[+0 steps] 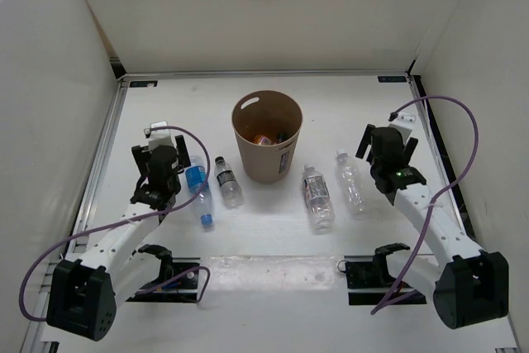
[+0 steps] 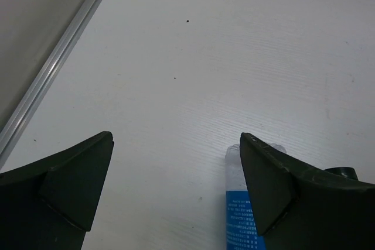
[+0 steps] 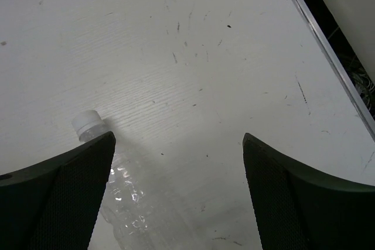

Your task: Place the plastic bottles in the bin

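Top external: both arms stretch forward over the scuffed white table (image 1: 264,225), flanking the bin (image 1: 266,146).
Left gripper (image 2: 176,141) has fingers spread and empty, left of the bin beside the blue bottle (image 1: 198,192). Right gripper (image 3: 179,141) is spread and empty, right of the bin beside a white-capped bottle (image 3: 126,197). A dark-capped bottle (image 1: 228,181) lies just left of the bin, a second white-capped bottle (image 1: 317,196) just right. White walls. Blue label print unreadable.

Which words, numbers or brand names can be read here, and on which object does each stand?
None can be read.
Label on the blue bottle: white print, too small.
Label on the dark-capped bottle: blurred.
Label on the left white-capped bottle: blurred.
Sticker on the bin: blurred.
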`<state>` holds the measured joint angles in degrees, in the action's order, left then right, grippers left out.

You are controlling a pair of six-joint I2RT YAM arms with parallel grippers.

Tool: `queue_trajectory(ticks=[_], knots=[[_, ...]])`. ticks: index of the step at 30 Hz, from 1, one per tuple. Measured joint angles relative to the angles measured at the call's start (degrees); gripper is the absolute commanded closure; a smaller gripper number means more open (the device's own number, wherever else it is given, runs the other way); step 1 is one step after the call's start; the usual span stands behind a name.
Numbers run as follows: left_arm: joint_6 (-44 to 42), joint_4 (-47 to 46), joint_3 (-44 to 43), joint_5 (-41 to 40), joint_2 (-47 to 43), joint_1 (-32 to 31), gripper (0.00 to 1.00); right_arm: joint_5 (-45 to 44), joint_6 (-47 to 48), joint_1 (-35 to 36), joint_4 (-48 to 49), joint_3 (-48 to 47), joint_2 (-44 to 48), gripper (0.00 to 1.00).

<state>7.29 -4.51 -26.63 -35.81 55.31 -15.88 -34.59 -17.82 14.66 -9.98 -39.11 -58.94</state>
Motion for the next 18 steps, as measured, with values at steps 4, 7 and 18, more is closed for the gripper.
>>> queue_trajectory(ticks=[4,7,18], knots=[[-0.11,-0.63,0.04,0.15,-0.98,0.0,0.0,0.5,-1.31,-2.64,-0.68,-1.07,-1.05,0.1],[-0.28,-0.61,0.04,0.17,-0.59,0.0,0.0,5.09,-1.46,-7.61,-0.83,-2.93,-4.02,0.1],[-0.7,0.17,-0.02,0.17,1.97,-0.04,0.0,2.21,-1.57,2.36,-7.08,-9.4,-10.84,0.1]])
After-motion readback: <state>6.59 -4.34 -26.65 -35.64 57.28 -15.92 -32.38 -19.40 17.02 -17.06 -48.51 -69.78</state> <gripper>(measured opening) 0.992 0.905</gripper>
